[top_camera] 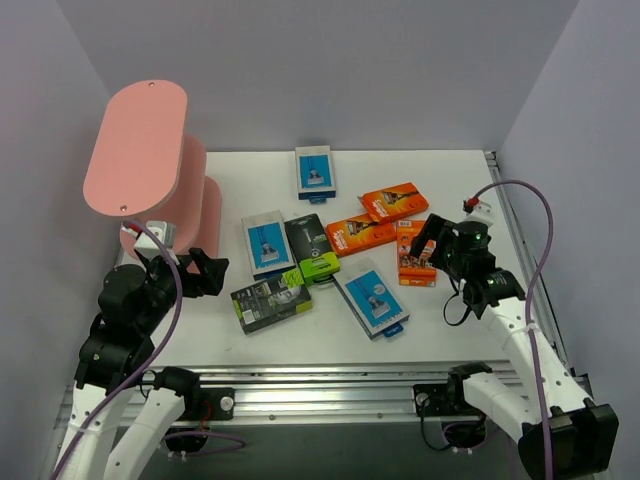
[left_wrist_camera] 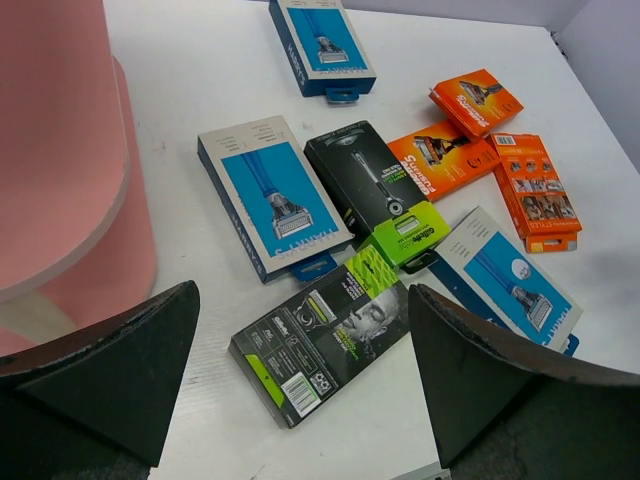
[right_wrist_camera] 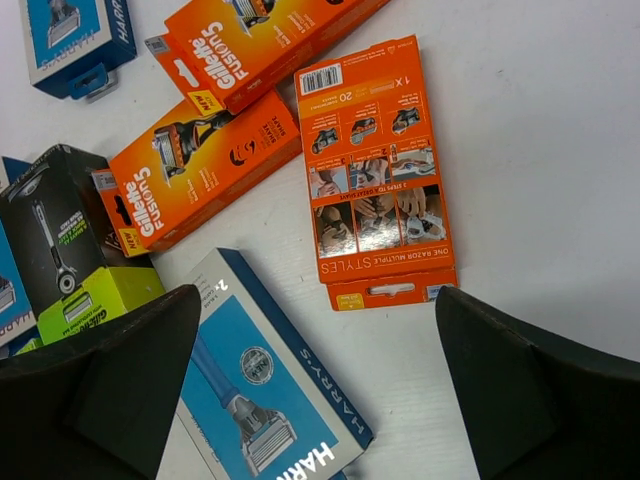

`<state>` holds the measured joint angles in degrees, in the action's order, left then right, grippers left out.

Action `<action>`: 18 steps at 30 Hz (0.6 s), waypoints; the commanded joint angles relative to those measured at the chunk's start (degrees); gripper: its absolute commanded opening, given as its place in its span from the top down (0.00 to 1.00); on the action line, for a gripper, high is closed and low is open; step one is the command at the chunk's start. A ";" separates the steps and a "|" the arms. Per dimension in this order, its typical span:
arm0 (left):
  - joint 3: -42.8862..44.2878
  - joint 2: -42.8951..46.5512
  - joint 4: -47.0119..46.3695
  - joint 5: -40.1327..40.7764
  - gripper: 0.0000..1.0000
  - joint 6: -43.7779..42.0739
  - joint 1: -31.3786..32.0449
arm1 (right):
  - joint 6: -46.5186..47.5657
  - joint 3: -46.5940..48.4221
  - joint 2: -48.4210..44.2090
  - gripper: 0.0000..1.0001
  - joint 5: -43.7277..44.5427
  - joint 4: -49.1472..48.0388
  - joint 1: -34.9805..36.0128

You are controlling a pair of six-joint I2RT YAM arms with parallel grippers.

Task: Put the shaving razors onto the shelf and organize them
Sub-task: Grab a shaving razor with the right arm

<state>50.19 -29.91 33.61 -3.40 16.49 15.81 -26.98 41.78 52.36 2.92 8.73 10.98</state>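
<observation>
Eight razor packs lie scattered on the white table point(top_camera: 440, 320). Three are blue-and-grey point(top_camera: 315, 172) point(top_camera: 267, 243) point(top_camera: 371, 298), three orange point(top_camera: 394, 201) point(top_camera: 358, 234) point(top_camera: 415, 253), two black with lime green point(top_camera: 310, 245) point(top_camera: 270, 301). The pink shelf point(top_camera: 140, 150) stands at the far left with bare boards. My left gripper point(top_camera: 205, 272) is open and empty above the near black pack point(left_wrist_camera: 325, 340). My right gripper point(top_camera: 430, 240) is open and empty, hovering by the upright orange pack point(right_wrist_camera: 375, 170) and a blue pack point(right_wrist_camera: 260, 390).
The shelf's lower boards point(left_wrist_camera: 60, 180) fill the left of the left wrist view, close to my left gripper point(left_wrist_camera: 300, 400). A purple cable point(top_camera: 545, 250) loops over the right arm. Grey walls enclose the table on three sides.
</observation>
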 commanded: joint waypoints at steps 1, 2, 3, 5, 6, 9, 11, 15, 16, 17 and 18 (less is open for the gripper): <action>0.25 -0.06 -2.84 1.38 0.06 0.65 0.18 | 0.53 0.41 1.52 0.00 -1.07 -1.61 0.70; 0.25 -0.06 -2.84 1.55 0.06 0.65 0.18 | 0.53 0.58 1.43 0.00 -1.16 -1.87 0.88; 0.17 0.20 -2.84 1.81 0.06 0.65 0.18 | 0.53 0.32 1.26 0.00 -1.33 -2.57 0.88; 0.08 0.38 -2.84 2.52 0.06 0.65 0.18 | 0.00 -0.03 1.25 0.00 -1.68 -3.10 0.71; 0.08 0.38 -2.84 2.61 0.06 0.65 0.18 | -0.26 -0.03 1.86 0.00 -2.30 -3.45 0.71; -0.01 0.29 -2.93 2.61 0.06 0.74 0.18 | -1.14 -0.56 3.27 0.00 -7.65 -4.24 0.80; -0.01 0.29 -3.02 2.52 0.06 0.82 0.18 | -3.24 -2.31 3.37 0.00 -12.83 -6.87 1.14; 0.08 0.55 -3.02 2.34 0.06 0.82 0.18 | -10.62 -8.81 1.61 0.00 -16.98 -18.11 2.02; 0.17 0.56 -3.02 2.34 0.06 0.91 0.18 | -13.24 -10.04 1.52 0.00 -17.15 -19.27 2.37; 0.08 0.56 -3.02 2.34 0.06 0.91 0.18 | -14.14 -10.40 1.61 0.00 -16.98 -19.97 2.81; 0.17 0.56 -3.02 2.34 0.06 0.91 0.18 | -14.76 -10.05 2.04 0.00 -16.46 -19.81 3.77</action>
<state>50.15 -29.78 33.32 -1.54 16.97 15.81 -35.97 31.88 54.96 -10.87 -4.19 13.19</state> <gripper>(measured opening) 0.941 0.998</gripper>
